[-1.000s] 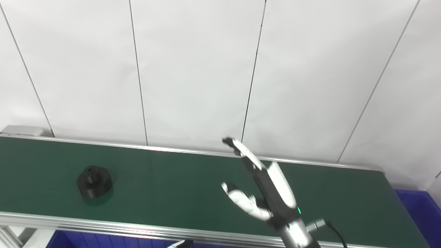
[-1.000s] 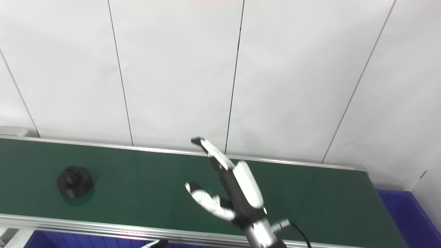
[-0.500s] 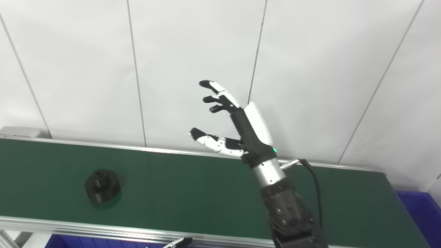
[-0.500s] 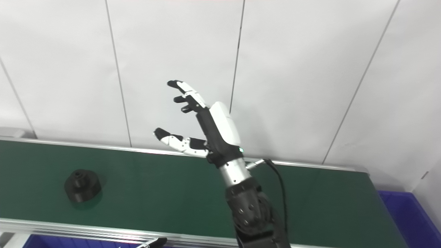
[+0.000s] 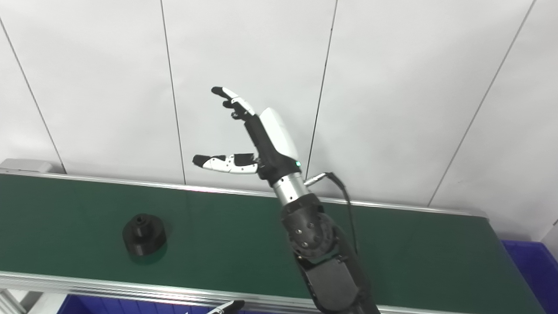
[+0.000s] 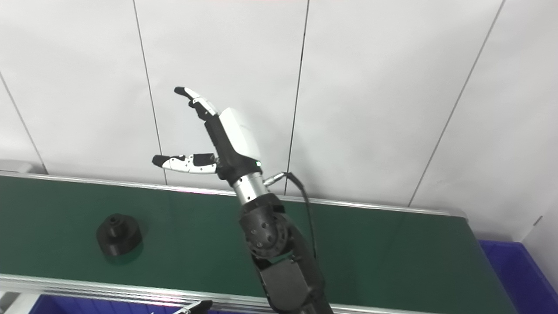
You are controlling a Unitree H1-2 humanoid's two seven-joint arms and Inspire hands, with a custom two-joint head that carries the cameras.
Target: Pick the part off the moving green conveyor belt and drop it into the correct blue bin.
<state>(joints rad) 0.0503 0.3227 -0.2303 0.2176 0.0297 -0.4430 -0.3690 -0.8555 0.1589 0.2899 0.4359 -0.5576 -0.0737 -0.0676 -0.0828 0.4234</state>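
Left eye view, right robot hand raised over the green conveyor belt, fingers spread, holding nothing, round black plastic part near the belt's left front edge; right eye view, blue bin beyond the belt's right end, left robot hand barely visible, state unclear.

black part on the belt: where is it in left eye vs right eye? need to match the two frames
Left eye view: the black part sits on the green conveyor belt, lower left, left of the raised right robot hand.
Right eye view: the same part, lower left, nearer the picture's left edge.
Shared landmark: the blue bin past the belt's right end.
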